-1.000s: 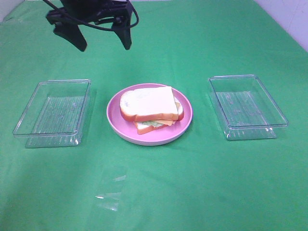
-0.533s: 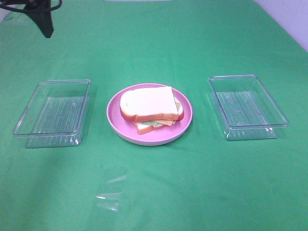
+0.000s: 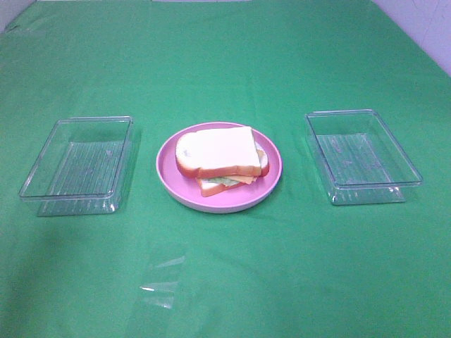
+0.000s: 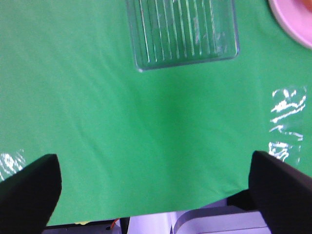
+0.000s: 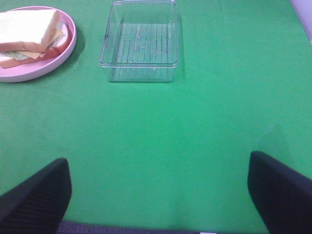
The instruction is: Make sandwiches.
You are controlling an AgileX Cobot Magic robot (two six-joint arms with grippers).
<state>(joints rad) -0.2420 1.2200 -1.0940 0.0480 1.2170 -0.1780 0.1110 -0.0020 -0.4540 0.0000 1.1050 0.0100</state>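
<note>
Green cloth covers the whole bench (image 3: 225, 63), and from the high camera no arm shows over it. The pink round plate (image 3: 271, 176) sits mid-bench and is the landmark here. To the plate's left lies a clear plastic tray (image 3: 42, 190), bare inside with a ribbed floor; to the plate's right lies a second clear tray (image 3: 409, 179) of the same kind, well apart from the plate and with nothing in it either. On the plate rests the sandwich (image 3: 215, 151): a white bread slice with orange-brown crust on top, then yellow cheese and pale green lettuce peeking out at the near edge, a sliver of red at the right side, and another slice beneath. The stack leans a little, the top slice shifted toward the left tray. Nearer the camera than the plate, a scrap of clear film (image 3: 158, 282) glints on the cloth.

Over to the wrists. The left gripper (image 4: 156, 187) hangs with its black fingers (image 4: 29, 190) spread wide and nothing between them, the left tray and a sliver of plate beyond. The right gripper (image 5: 161, 192) hangs likewise, fingers (image 5: 280, 190) spread wide, gripping nothing, with the right tray and the plated sandwich ahead.
</note>
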